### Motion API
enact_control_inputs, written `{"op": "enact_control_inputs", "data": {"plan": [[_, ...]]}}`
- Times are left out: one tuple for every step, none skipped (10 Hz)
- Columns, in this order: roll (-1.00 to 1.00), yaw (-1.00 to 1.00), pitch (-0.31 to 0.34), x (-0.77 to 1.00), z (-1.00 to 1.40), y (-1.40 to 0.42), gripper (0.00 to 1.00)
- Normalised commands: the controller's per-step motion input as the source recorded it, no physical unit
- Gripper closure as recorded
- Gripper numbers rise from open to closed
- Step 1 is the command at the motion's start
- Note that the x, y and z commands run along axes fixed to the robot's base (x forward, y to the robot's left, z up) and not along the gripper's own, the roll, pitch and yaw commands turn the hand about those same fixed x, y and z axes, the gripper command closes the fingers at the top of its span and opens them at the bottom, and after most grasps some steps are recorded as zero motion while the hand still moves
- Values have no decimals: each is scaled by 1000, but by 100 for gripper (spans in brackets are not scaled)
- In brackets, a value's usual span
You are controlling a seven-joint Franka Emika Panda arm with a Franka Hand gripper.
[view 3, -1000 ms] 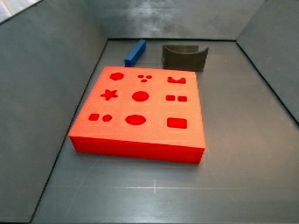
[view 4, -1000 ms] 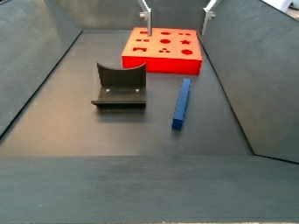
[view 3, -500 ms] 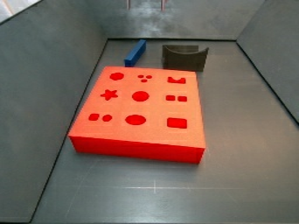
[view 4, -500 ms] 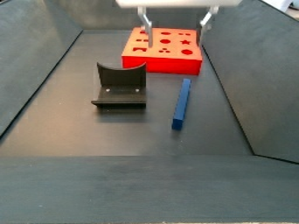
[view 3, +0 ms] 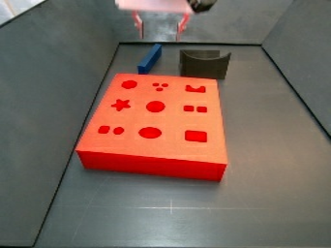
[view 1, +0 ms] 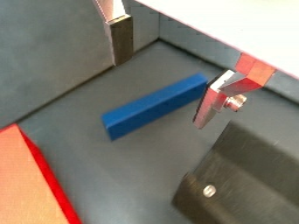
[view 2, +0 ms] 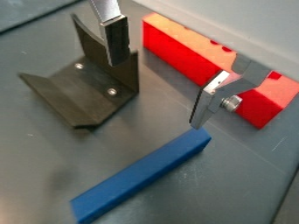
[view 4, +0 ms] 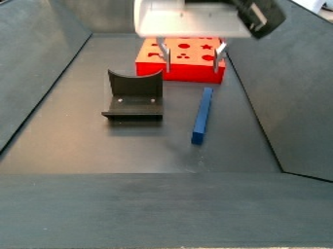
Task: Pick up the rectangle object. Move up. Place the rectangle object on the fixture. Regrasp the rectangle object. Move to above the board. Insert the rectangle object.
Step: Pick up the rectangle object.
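Observation:
The rectangle object [view 4: 202, 114] is a thin blue bar lying flat on the grey floor, beside the fixture [view 4: 132, 95] and seen in both side views [view 3: 151, 57]. My gripper [view 4: 193, 64] hangs open above the floor, between the board [view 4: 196, 67] and the bar, with nothing between its fingers. In both wrist views the blue bar [view 1: 152, 109] [view 2: 140, 175] lies below the open gripper [view 1: 163, 92] [view 2: 159, 94], one end near a silver finger [view 1: 216, 98]. In the second wrist view the dark fixture [view 2: 82, 87] stands by the other finger [view 2: 117, 44]. The red board [view 3: 155, 121] lies flat.
Sloping grey walls [view 4: 39, 68] close in the floor on all sides. The fixture [view 3: 204, 63] and the bar sit at the far end behind the board in a side view. The fixture's base plate [view 1: 246, 179] lies close to the bar.
My gripper has come down into view from above and moved from over the board toward the blue bar. The bar, fixture and board have not moved.

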Motion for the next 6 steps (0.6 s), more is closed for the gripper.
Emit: {"op": "enact_control_inputs", "data": {"plan": [[253, -97, -54, -111, -863, -169, 0], [249, -97, -51, -143, -869, -131, 0], [187, -91, -73, -351, -906, 0, 0], [131, -100, -101, -534, -891, 57, 0], [156, -117, -126, -369, -777, 0, 0], [10, -20, -137, -6, -223, 0, 0]]}}
